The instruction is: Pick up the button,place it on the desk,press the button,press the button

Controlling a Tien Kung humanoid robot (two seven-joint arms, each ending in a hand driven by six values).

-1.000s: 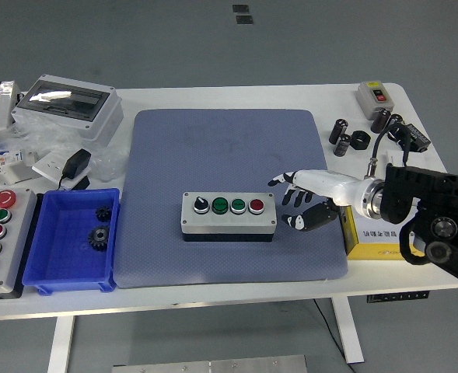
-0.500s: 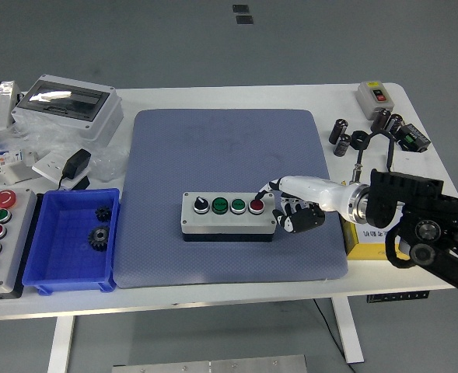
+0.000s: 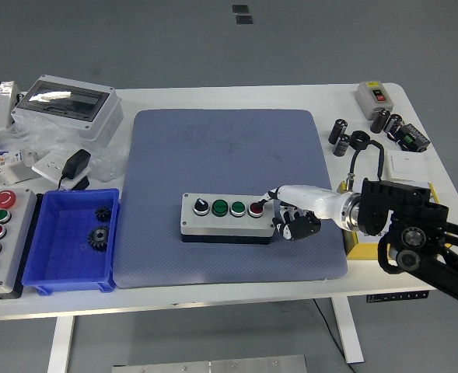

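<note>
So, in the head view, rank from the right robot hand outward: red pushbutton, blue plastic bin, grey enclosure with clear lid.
From the right robot hand:
1. Red pushbutton, at its fingertip.
2. Blue plastic bin, left of the mat.
3. Grey enclosure with clear lid, far-left corner.

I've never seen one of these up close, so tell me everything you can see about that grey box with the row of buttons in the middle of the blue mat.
The button box is a long, light grey case on a darker base, plastic by the look of it. It lies flat and level near the middle of the blue mat. Its top carries four controls in a row: a black and white knob at the left, two green buttons, then a red button at the right end. The robot's right hand reaches in from the right, with one extended finger at the red button; its other fingers curl beside the box's right end.
</note>
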